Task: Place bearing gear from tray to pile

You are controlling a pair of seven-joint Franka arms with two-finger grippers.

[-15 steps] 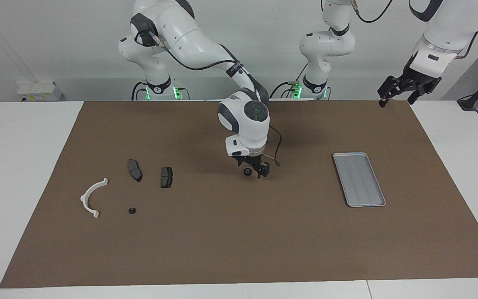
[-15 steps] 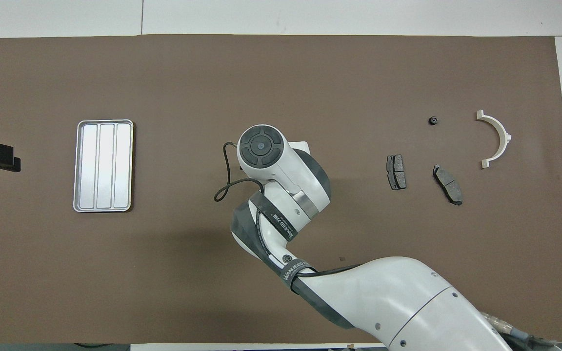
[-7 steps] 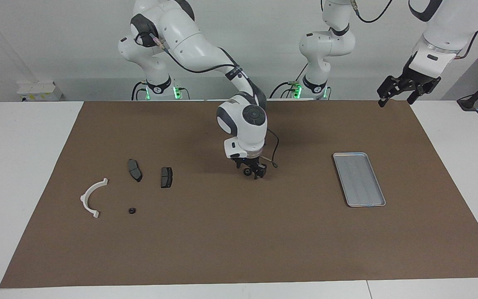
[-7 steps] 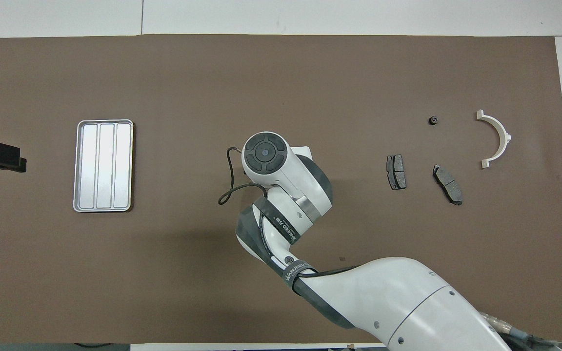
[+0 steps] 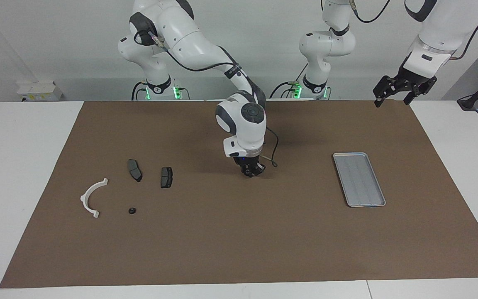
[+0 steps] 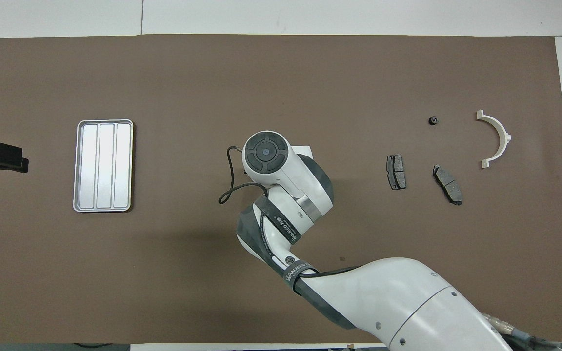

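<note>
Pinching a small black bearing gear (image 5: 248,172) at mid-worktop, the right gripper (image 5: 250,171) sits low; the left gripper (image 5: 391,96), spread, waits at the tray's (image 5: 359,179) 1 o'clock.

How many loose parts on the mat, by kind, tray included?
Tray: 1
Brake pads: 2
White bracket: 1
Small black gears: 2, one lying by the bracket, one in the right gripper
Total: 6
</note>
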